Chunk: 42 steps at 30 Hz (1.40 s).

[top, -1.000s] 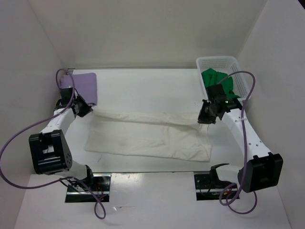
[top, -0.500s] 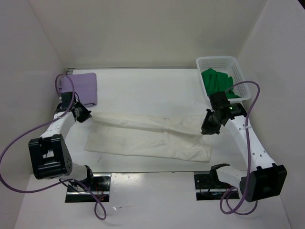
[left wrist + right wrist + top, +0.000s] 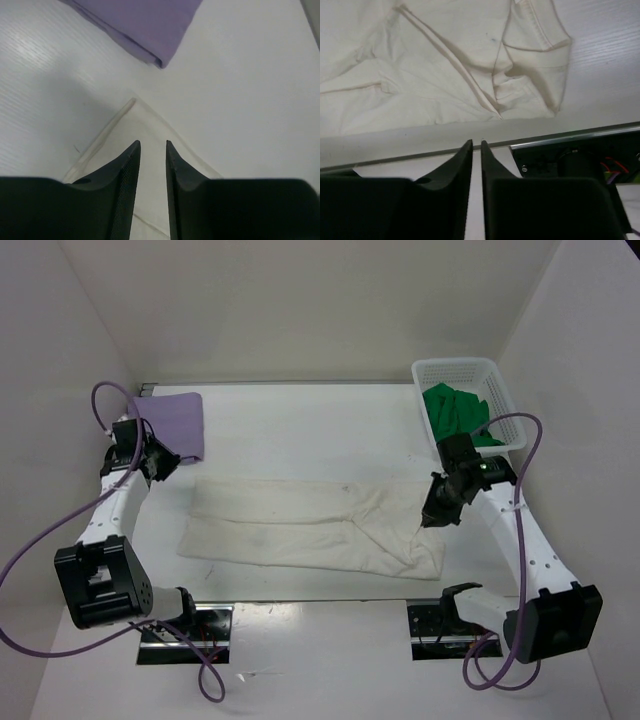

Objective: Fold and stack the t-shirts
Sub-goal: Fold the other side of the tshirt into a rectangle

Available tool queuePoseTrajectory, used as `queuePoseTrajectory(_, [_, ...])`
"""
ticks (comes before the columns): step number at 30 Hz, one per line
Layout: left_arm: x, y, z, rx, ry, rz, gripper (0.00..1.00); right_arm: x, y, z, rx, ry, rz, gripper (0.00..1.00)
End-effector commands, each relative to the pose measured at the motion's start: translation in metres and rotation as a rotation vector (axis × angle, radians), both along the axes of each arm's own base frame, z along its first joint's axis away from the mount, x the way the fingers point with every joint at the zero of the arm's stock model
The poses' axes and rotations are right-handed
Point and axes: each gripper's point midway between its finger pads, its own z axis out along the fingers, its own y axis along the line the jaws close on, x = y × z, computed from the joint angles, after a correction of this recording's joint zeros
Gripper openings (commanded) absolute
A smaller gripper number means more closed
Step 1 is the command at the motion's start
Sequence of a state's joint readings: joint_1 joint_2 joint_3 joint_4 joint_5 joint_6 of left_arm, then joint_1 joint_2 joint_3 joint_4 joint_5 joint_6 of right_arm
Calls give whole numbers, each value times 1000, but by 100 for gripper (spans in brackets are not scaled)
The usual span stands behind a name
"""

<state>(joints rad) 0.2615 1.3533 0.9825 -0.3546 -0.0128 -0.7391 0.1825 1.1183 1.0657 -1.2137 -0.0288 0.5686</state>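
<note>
White walls (image 3: 300,310) enclosed the white table (image 3: 300,425). The cream t-shirt (image 3: 300,530) lay flat at near centre, the lavender t-shirt (image 3: 180,425) far left, and the green t-shirt (image 3: 455,410) in the basket (image 3: 455,365) far right. The left gripper (image 3: 152,145) and right gripper (image 3: 476,144) stood slightly parted and empty over the cream t-shirt's ends.

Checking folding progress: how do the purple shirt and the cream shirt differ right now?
The purple shirt is folded into a compact block at the far left; the cream shirt lies stretched long across the middle. The purple shirt looks smooth; the cream shirt is creased and bunched at its right end. Both lie on the table.
</note>
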Motion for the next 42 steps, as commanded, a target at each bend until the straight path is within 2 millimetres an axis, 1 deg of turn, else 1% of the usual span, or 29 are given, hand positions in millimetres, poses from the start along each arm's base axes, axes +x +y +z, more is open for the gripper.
queuePoseTrajectory(1, [9,-17,14,-71,-92,-69,34,19,18,3,60,-43,61,9])
queuePoseTrajectory(2, [8,-22,4,-91,-98,-91,34,36,27,4,94,-94,71,2])
queuePoseTrajectory(3, [8,-31,-3,-109,-94,-120,33,41,34,-3,106,-101,92,0])
queuePoseTrajectory(4, [8,-39,-5,-118,-98,-144,33,49,43,-3,125,-121,105,0])
queuePoseTrajectory(5, [9,-51,-10,-124,-83,-176,33,67,51,-10,133,-157,118,0])
queuePoseTrajectory(6, [9,-58,-17,-122,-69,-202,33,75,57,-15,143,-168,118,0])
queuePoseTrajectory(7, [11,-65,-16,-120,-77,-222,31,81,68,-18,161,-176,138,0])
queuePoseTrajectory(8, [12,-84,-21,-124,-67,-272,31,98,78,-24,170,-206,155,0])
queuePoseTrajectory(9, [12,-93,-29,-123,-41,-304,31,106,80,-29,152,-219,146,0])
queuePoseTrajectory(10, [13,-104,-30,-132,-36,-338,31,112,85,-31,155,-226,155,2])
queuePoseTrajectory(11, [11,-120,-42,-134,-1,-385,31,124,88,-38,146,-233,151,4])
queuePoseTrajectory(14, [8,-140,-52,-167,26,-446,31,141,92,-47,122,-244,171,9])
queuePoseTrajectory(15, [5,-144,-60,-170,40,-457,31,142,93,-62,113,-209,170,12])
queuePoseTrajectory(16, [2,-147,-63,-183,48,-467,31,146,95,-65,96,-214,186,14])
queuePoseTrajectory(17, [1,-150,-63,-183,49,-476,31,148,95,-69,87,-206,201,19])
queuePoseTrajectory(18, [-3,-150,-68,-186,62,-475,31,145,98,-82,79,-170,211,21])
queuePoseTrajectory(19, [-9,-154,-72,-187,73,-498,31,147,92,-87,42,-169,206,24])
queuePoseTrajectory(22, [-13,-157,-75,-190,81,-525,31,150,89,-93,18,-169,197,33])
queuePoseTrajectory(23, [-21,-156,-83,-195,103,-523,31,150,89,-93,18,-169,197,35])
queuePoseTrajectory(24, [-21,-158,-82,-202,102,-529,31,152,90,-92,20,-178,197,37])
queuePoseTrajectory(25, [-26,-158,-88,-206,119,-527,31,149,88,-99,15,-159,197,38])
queuePoseTrajectory(28, [-29,-159,-90,-216,120,-534,31,146,93,-106,36,-131,208,38])
queuePoseTrajectory(30, [-31,-156,-95,-201,132,-519,31,143,99,-105,56,-125,225,33])
queuePoseTrajectory(33, [-31,-154,-95,-200,134,-506,31,129,101,-109,49,-95,245,31])
queuePoseTrajectory(34, [-31,-154,-95,-200,134,-506,31,124,99,-112,44,-76,245,31])
queuePoseTrajectory(36, [-29,-155,-94,-198,125,-507,31,121,98,-110,46,-83,245,31])
queuePoseTrajectory(37, [-28,-155,-94,-204,125,-500,31,118,97,-113,42,-72,245,28])
queuePoseTrajectory(39, [-27,-155,-93,-202,116,-501,31,116,98,-105,57,-83,249,24])
queuePoseTrajectory(42, [-27,-156,-92,-209,115,-507,31,105,95,-108,55,-53,260,23])
